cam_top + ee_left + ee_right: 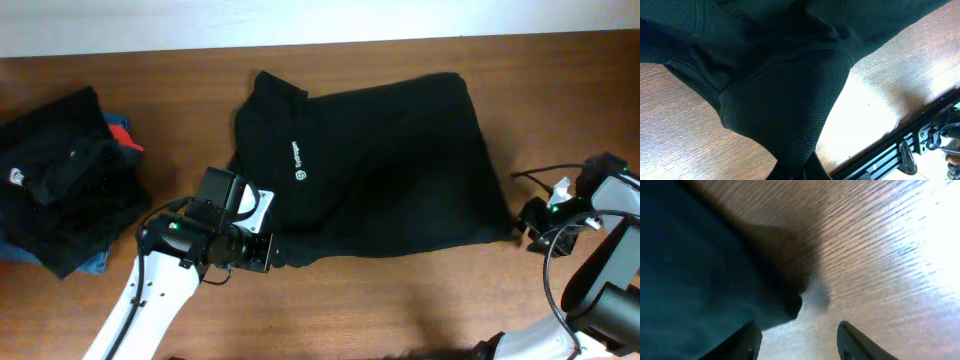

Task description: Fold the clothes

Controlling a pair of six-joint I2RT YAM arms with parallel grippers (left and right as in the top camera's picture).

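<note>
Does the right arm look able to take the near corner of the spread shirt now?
Probably yes: the right tool stands open, the shirt corner lies just before it on the table, nothing between.

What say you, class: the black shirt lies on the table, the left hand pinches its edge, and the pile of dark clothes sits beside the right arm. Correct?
No. The overhead view shows the pile of dark clothes beside the left arm, not the right. The rest stands.

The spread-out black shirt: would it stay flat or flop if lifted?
The black shirt probably flops: its knit bunches in soft folds where the left gripper pinches it. Likely light, being thin. Pushed, it would probably wrinkle rather than slide.
</note>
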